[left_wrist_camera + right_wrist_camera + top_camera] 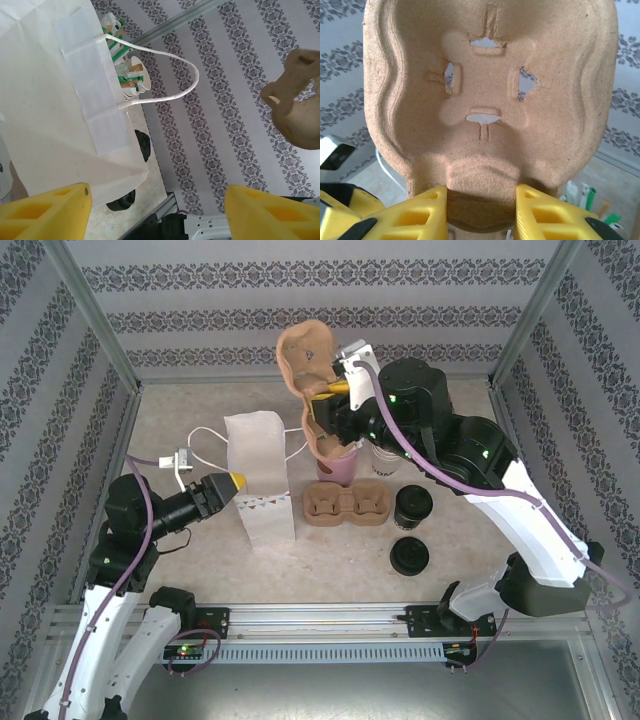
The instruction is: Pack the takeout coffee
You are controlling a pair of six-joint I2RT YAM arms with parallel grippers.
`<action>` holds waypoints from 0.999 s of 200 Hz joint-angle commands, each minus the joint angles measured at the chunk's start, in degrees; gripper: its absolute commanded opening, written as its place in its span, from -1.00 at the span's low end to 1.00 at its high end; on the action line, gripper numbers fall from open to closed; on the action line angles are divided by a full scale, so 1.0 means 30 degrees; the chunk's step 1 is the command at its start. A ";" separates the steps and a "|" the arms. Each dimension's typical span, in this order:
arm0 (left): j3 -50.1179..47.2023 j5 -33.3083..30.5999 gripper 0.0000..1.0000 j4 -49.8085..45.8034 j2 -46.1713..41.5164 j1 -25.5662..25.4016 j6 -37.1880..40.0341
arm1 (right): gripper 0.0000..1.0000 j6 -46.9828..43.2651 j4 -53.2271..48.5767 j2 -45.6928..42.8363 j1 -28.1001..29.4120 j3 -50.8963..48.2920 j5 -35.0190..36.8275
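Patterned wallpaper walls in the beige surface (330,550). The right gripper (480,202) pinches the narrow middle of a brown pulp cup carrier (490,75), held upright above the surface. The left gripper (157,210) is spread and empty, just beside the white paper bag (258,475). Farther out, the takeout coffee (413,506) stands on the surface, right of a second carrier (345,505), with a flat black lid (409,556) near it.
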 commanded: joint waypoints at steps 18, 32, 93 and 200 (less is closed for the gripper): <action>0.2847 -0.3412 0.52 -0.4159 -0.0172 -0.0232 0.3381 | -0.37 0.0231 0.1102 0.1621 0.1086 0.1218 0.0082; 0.2875 -0.4110 0.53 -0.4375 -0.0441 -0.0235 0.3590 | -0.37 0.0887 0.1340 0.2360 0.1179 0.1390 -0.0013; -0.0524 -0.2037 0.49 -0.0693 -0.0666 -0.0250 0.1282 | -0.38 0.3856 0.1717 0.5387 0.1709 0.2040 -0.0060; -0.4318 -0.0377 0.51 0.5497 -0.1499 -0.1643 -0.2250 | -0.39 0.5334 -0.0483 0.7877 0.1835 0.3453 0.2409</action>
